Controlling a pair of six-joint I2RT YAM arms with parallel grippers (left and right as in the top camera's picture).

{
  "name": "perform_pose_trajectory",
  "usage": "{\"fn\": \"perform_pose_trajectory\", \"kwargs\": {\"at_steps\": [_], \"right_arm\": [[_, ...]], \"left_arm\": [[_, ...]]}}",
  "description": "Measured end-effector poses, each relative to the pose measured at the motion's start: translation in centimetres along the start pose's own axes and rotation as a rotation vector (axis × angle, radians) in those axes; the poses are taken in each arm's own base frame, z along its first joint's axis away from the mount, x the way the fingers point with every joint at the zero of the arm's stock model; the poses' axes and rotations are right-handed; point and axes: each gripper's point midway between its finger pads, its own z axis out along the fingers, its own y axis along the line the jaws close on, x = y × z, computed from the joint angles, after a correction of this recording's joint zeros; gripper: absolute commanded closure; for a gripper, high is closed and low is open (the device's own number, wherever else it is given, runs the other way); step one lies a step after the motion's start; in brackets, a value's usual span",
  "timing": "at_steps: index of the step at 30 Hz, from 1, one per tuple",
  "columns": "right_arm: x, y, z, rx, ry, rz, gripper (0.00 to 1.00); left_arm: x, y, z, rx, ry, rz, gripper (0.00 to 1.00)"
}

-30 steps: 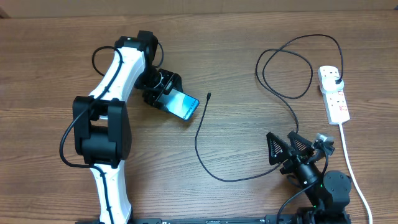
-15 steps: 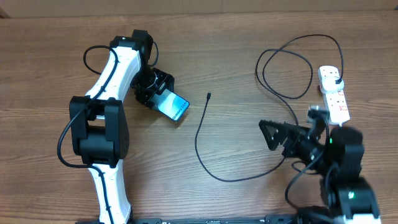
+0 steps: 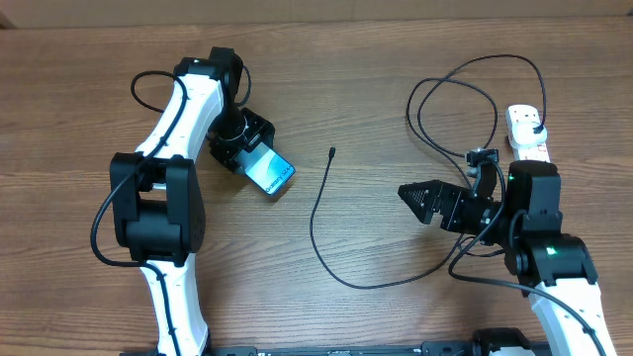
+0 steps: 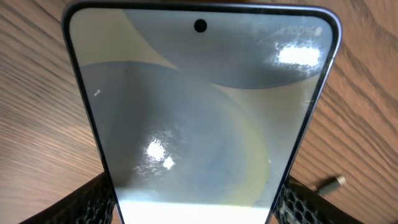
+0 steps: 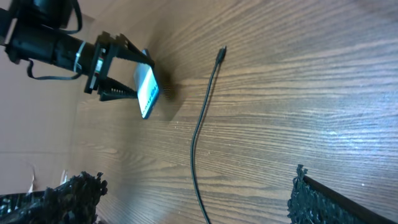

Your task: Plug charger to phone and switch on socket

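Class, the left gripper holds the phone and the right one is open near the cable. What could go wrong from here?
The connector tip is tiny and lies flat on the table; the open right gripper may nudge it away rather than pinch it.
The charger cable loops and runs beneath the right arm, so lifting it could snag or tug the power strip.
The left gripper clamps the phone at one end; pushing the plug in might pivot it.

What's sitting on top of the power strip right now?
The charger's white plug sits in the socket near its far end. The near part of the socket is covered by the right arm, so nothing there can be seen.
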Motion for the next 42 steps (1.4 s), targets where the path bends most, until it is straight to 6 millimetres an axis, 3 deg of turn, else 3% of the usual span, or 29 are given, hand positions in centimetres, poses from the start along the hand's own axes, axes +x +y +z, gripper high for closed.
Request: {"fn": "perform_pose_trajectory", "kwargs": {"at_steps": [25, 42], "right_arm": [[0.5, -0.6, 1.0, -0.006, 0.051, 0.034, 0.00], [0.2, -0.6, 1.0, -0.001, 0.039, 0.076, 0.00]], "left_arm": [[4.4, -3.0, -1.9, 0.235, 0.341, -0.049, 0.45], [8.7, -6.3, -5.6, 0.459, 0.650, -0.057, 0.48]]}}
